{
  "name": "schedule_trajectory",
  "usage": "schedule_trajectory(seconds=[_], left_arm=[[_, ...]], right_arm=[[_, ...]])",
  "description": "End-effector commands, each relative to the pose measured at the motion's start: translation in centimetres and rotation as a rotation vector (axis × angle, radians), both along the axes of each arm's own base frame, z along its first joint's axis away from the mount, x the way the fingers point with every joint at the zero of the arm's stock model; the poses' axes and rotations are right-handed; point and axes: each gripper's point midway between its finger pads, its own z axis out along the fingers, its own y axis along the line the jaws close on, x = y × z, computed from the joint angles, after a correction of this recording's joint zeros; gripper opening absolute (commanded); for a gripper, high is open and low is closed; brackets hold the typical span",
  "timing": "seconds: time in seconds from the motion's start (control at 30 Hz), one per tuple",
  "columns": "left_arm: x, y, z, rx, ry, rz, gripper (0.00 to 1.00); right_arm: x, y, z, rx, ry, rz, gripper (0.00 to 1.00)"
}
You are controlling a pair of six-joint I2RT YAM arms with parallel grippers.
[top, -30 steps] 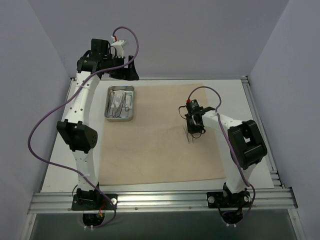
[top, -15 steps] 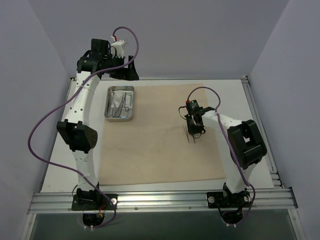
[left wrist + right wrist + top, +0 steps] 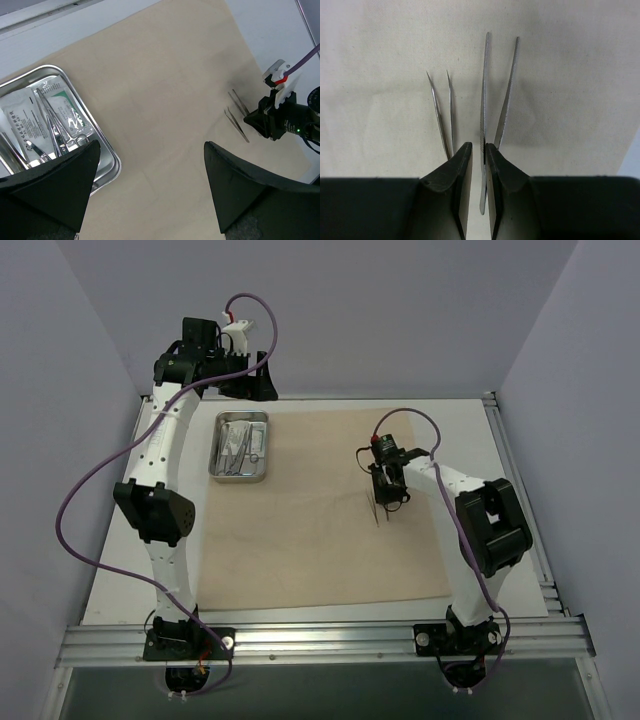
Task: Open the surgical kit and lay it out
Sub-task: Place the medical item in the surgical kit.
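The beige cloth wrap [image 3: 320, 540] lies spread flat on the table. The small steel tray [image 3: 240, 473] stands on its far-left corner and holds scissor-handled instruments [image 3: 52, 130] lying on two clear packets [image 3: 20, 112]. My right gripper [image 3: 387, 490] is low over the cloth's right part, jaws parted by a narrow gap just above a pair of thin tweezers [image 3: 483, 115]. A second, finer pair of tweezers [image 3: 442, 112] lies on the cloth just to its left. My left gripper [image 3: 152, 145] is open and empty, held high beyond the tray near the back wall.
The white table [image 3: 520, 490] shows round the cloth, with metal rails at its right and near edges. Grey walls close in the back and both sides. Both tweezers also show in the left wrist view [image 3: 237, 115], beside the right gripper.
My right gripper has shifted slightly toward the far side of the cloth. The tweezers, the tray and the left arm have stayed in place.
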Motion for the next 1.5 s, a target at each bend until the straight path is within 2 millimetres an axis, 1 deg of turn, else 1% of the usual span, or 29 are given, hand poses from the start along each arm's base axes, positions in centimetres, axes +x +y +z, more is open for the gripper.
schedule_trajectory(seconds=[0.0, 0.07, 0.13, 0.27, 0.43, 0.53, 0.63, 0.7, 0.73, 0.87, 1.03, 1.13, 1.17, 1.2, 1.47], left_arm=[[-0.8, 0.5, 3.1, -0.005, -0.077, -0.001, 0.94], [-0.8, 0.4, 3.0, -0.005, -0.076, -0.001, 0.94], [-0.7, 0.4, 2.9, -0.005, -0.074, -0.001, 0.94], [-0.7, 0.4, 2.9, -0.006, -0.072, -0.002, 0.94], [-0.7, 0.4, 2.9, -0.005, -0.072, -0.003, 0.94], [-0.8, 0.4, 2.8, -0.004, -0.071, -0.001, 0.94], [-0.7, 0.4, 2.7, -0.004, -0.068, -0.002, 0.94], [-0.7, 0.4, 2.7, -0.004, -0.068, -0.003, 0.94], [-0.7, 0.3, 2.7, -0.005, -0.068, -0.004, 0.94], [-0.8, 0.5, 2.8, -0.003, -0.071, -0.002, 0.94], [-0.7, 0.4, 2.7, -0.003, -0.069, -0.002, 0.94], [-0.7, 0.4, 2.5, -0.004, -0.065, -0.003, 0.94], [-0.7, 0.4, 2.6, -0.005, -0.066, -0.004, 0.94], [-0.7, 0.4, 2.7, -0.005, -0.068, -0.004, 0.94], [-0.7, 0.5, 2.7, -0.001, -0.070, -0.002, 0.94]], right_arm=[[1.1, 0.2, 4.0, 0.040, -0.077, -0.036, 0.14], [1.2, 0.2, 4.6, 0.049, -0.093, -0.043, 0.14], [1.0, 0.3, 4.6, 0.055, -0.088, -0.053, 0.14], [-0.2, -0.2, 2.9, 0.042, -0.050, -0.062, 0.13], [-1.0, -0.4, 1.3, 0.035, -0.015, -0.062, 0.11], [-0.8, -0.2, 1.8, 0.049, -0.029, -0.062, 0.11], [-0.6, -0.3, 2.1, 0.048, -0.043, -0.076, 0.11], [-0.8, -0.2, 1.7, 0.053, -0.031, -0.075, 0.14], [-1.0, -0.1, 1.1, 0.053, -0.014, -0.073, 0.15], [-1.8, -0.3, -0.1, 0.047, 0.024, -0.097, 0.15], [-2.6, -0.4, -0.2, 0.053, 0.029, -0.114, 0.15], [-3.0, -0.6, -0.5, 0.049, 0.039, -0.117, 0.13], [-3.3, 0.0, -0.6, 0.077, 0.051, -0.105, 0.13], [-3.4, -0.1, -0.8, 0.075, 0.055, -0.108, 0.12], [-3.4, 0.3, -1.5, 0.078, 0.069, -0.097, 0.10]])
